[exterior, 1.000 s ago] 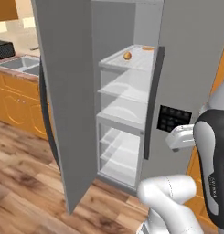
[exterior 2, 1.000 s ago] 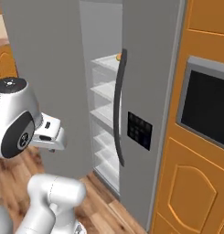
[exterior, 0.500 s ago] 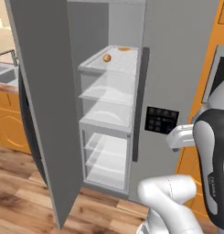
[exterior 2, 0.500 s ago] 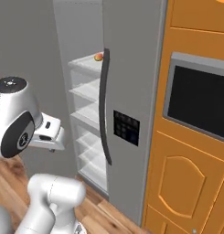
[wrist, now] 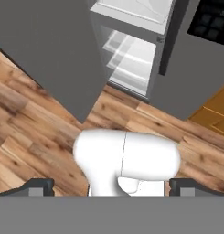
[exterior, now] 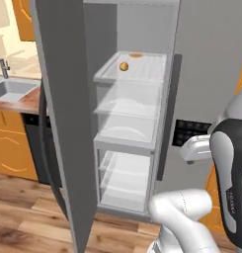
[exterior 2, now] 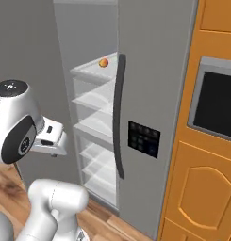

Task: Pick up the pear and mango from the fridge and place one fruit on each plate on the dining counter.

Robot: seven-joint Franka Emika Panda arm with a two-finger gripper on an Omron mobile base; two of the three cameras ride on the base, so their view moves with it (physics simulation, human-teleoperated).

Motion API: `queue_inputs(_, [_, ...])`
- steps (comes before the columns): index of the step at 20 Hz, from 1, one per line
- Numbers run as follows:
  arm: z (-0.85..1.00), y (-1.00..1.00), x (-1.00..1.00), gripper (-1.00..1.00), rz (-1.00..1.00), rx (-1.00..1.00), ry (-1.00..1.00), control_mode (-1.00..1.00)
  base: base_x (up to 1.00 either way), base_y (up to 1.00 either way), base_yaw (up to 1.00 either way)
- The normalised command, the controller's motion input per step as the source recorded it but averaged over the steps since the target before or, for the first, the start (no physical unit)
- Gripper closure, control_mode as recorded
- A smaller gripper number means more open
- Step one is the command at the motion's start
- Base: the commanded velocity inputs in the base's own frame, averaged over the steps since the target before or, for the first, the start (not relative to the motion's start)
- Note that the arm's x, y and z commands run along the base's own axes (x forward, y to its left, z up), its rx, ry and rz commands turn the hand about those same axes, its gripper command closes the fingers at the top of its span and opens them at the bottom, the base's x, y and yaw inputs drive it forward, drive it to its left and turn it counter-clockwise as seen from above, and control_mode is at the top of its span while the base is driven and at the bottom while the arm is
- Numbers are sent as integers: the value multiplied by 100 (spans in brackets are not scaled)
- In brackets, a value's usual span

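Gripper (wrist: 111, 189) spread wide, empty, aimed at floor; mango (exterior: 124, 66) well above on top fridge (exterior: 137, 148) shelf.

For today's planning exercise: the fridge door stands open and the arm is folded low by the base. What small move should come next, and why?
Probably raise the arm and reach toward the top shelf. The mango sits there in the open fridge, well above the hand. The gripper is open, empty, and points down at the wooden floor, so it must lift and turn before any grasp.
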Motion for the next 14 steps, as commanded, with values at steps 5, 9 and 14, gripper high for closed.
queue_inputs(5, [0, 0, 0, -100, 0, 0, 0, 100, 61, 57, -9])
queue_inputs(9, [0, 0, 0, -100, 0, 0, 0, 100, 20, -6, -3])
queue_inputs(14, [0, 0, 0, -100, 0, 0, 0, 100, 15, -36, -7])
